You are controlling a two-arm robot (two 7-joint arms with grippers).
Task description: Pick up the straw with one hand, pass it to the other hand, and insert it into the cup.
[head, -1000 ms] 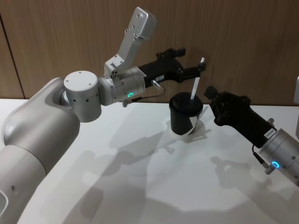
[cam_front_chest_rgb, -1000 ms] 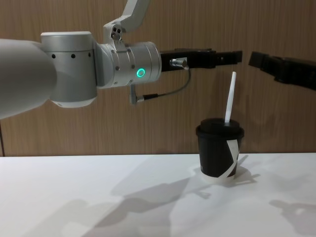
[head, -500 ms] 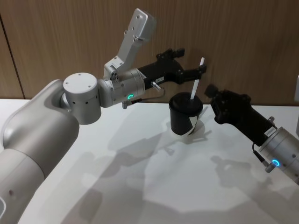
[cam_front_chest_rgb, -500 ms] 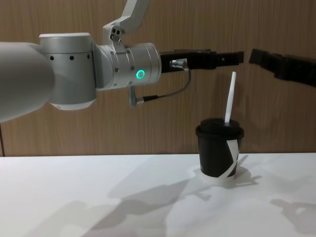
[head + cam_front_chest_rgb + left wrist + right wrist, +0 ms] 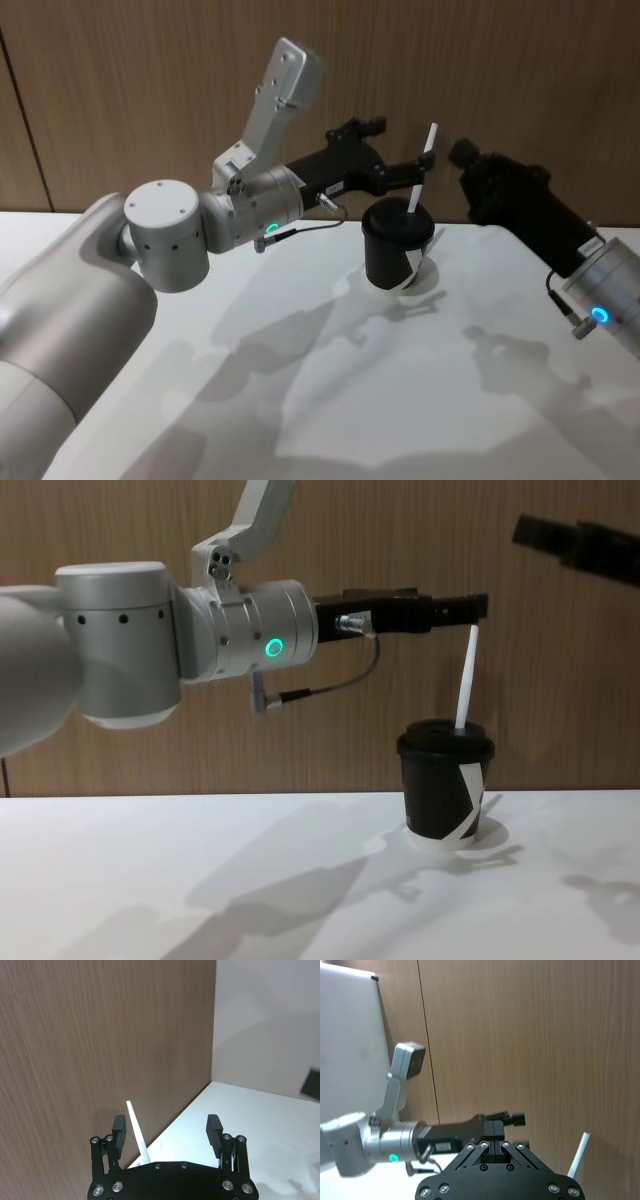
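The black cup [image 5: 397, 250] with a white stripe stands upright on the white table [image 5: 350, 400]. The white straw [image 5: 420, 172] sticks up through its lid, leaning a little. My left gripper [image 5: 402, 145], on the silver arm with the green ring light, is open near the straw's upper end. In the left wrist view the straw [image 5: 137, 1134] appears between the fingers, close to one fingertip [image 5: 119, 1127] and not clamped. In the chest view the left gripper [image 5: 478, 606] is level with the top of the straw [image 5: 465, 675], above the cup [image 5: 445, 780]. My all-black right gripper [image 5: 463, 153] hovers shut, up and to the right of the cup.
A brown wood-panel wall [image 5: 520, 70] stands right behind the cup. White table [image 5: 250, 880] stretches in front of the cup and to both sides. The right wrist view looks over the right gripper [image 5: 494, 1129] at the left arm [image 5: 395, 1137] and the straw [image 5: 579, 1154].
My left gripper has come down a little, level with the straw's top. The right gripper has risen. Cup and straw have stayed put.
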